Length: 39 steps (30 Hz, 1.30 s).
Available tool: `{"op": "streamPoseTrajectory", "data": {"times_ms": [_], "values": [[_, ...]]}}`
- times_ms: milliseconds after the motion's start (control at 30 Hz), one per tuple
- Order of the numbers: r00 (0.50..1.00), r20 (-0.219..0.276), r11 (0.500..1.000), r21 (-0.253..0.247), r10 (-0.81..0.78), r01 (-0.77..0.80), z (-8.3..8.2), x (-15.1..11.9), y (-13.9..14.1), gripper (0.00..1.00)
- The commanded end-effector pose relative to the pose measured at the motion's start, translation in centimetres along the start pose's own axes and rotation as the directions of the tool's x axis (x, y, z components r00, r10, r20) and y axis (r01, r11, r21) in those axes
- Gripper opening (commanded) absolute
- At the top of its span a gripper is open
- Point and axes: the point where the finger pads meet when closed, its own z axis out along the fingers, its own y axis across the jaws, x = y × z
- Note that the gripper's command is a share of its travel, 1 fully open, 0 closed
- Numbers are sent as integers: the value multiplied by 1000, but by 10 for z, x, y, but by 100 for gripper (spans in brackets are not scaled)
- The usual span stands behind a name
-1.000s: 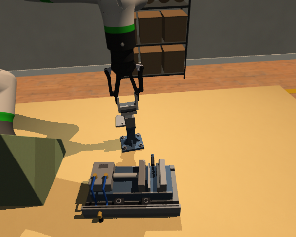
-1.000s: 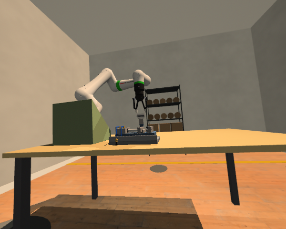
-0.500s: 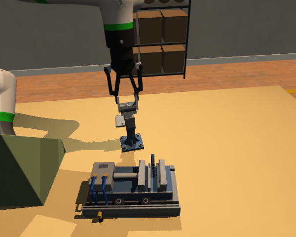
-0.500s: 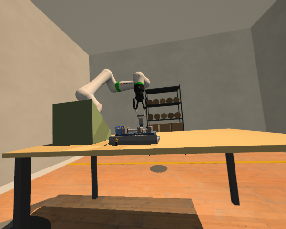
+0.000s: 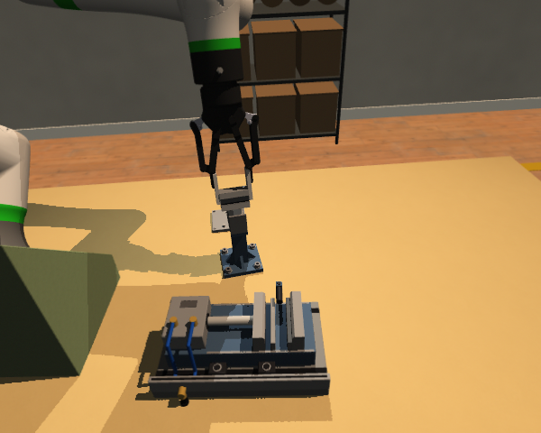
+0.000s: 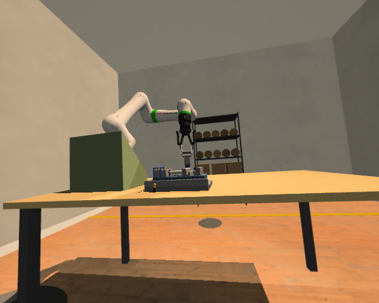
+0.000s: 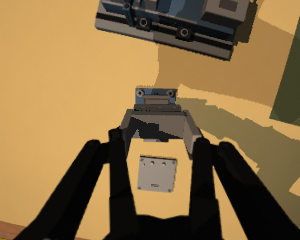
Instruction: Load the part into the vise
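Observation:
My gripper (image 5: 233, 194) is shut on the part (image 5: 233, 198), a grey block held level between the fingertips. It hangs right over the dark V-block (image 5: 238, 242) on its blue base plate; I cannot tell whether they touch. The small light grey infeed plate (image 5: 219, 220) lies just left of the V-block with nothing on it. In the wrist view the part (image 7: 157, 125) spans the fingertips, with the infeed plate (image 7: 157, 174) below it and the V-block (image 7: 156, 100) beyond. The vise (image 5: 242, 340) stands open in front, with its fixed jaw (image 5: 298, 319) on the right and the black work stop (image 5: 279, 291) at the far end.
The air cylinder (image 5: 187, 321) with blue hoses sits on the vise's left side, its rod pushing the moving jaw (image 5: 259, 321). A green box (image 5: 38, 308) carries the robot base at the left. A shelf with brown boxes (image 5: 294, 69) stands behind the table.

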Motion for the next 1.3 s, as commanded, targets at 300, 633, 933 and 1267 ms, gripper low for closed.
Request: {"op": "streamPoseTrajectory", "data": {"times_ms": [300, 633, 933, 1267], "values": [[992, -126, 1000, -1, 2, -2, 0, -3, 0, 0], [972, -236, 1000, 0, 2, -2, 1, -6, 0, 0], [952, -307, 1000, 0, 2, -2, 1, -8, 0, 0], [918, -396, 1000, 0, 1, -2, 2, -10, 0, 0]]}}
